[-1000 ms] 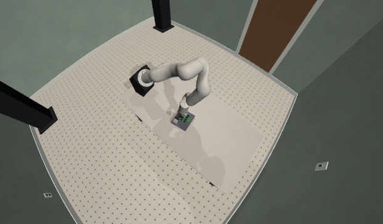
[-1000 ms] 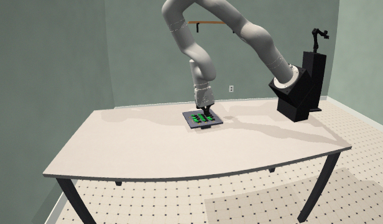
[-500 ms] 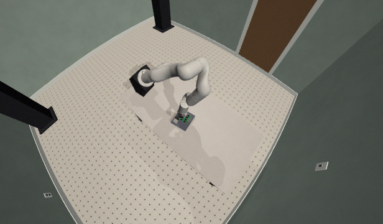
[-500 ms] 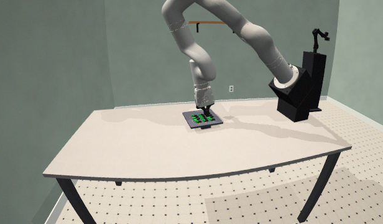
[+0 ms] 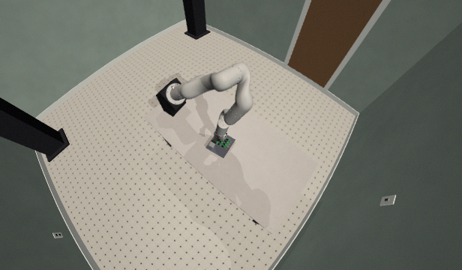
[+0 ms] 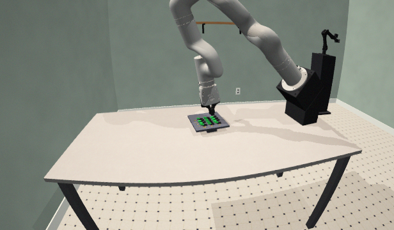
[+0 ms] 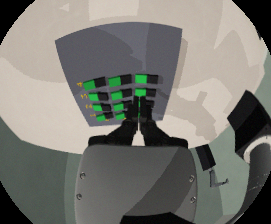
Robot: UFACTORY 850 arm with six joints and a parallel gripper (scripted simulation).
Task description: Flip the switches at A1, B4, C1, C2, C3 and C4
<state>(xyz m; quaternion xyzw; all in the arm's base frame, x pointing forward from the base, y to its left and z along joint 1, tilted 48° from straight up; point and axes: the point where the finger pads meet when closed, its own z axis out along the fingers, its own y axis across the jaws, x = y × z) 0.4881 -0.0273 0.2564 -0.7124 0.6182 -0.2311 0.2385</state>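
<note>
A dark grey switch panel [image 6: 208, 125] with rows of green switches lies on the table; it also shows in the top view [image 5: 220, 145] and in the wrist view [image 7: 122, 76]. My gripper [image 6: 212, 110] is shut, fingers pressed together, and points down at the panel's edge nearest the arm. In the wrist view the closed fingertips [image 7: 140, 117] sit at the right-hand column of green switches [image 7: 119, 99], about midway along it. I cannot tell whether the tips touch a switch. Nothing is between the fingers.
The arm's black base [image 6: 300, 97] stands at the table's far right corner. A black post [image 6: 325, 76] stands behind it. The panel lies near the table's far edge, by the wall.
</note>
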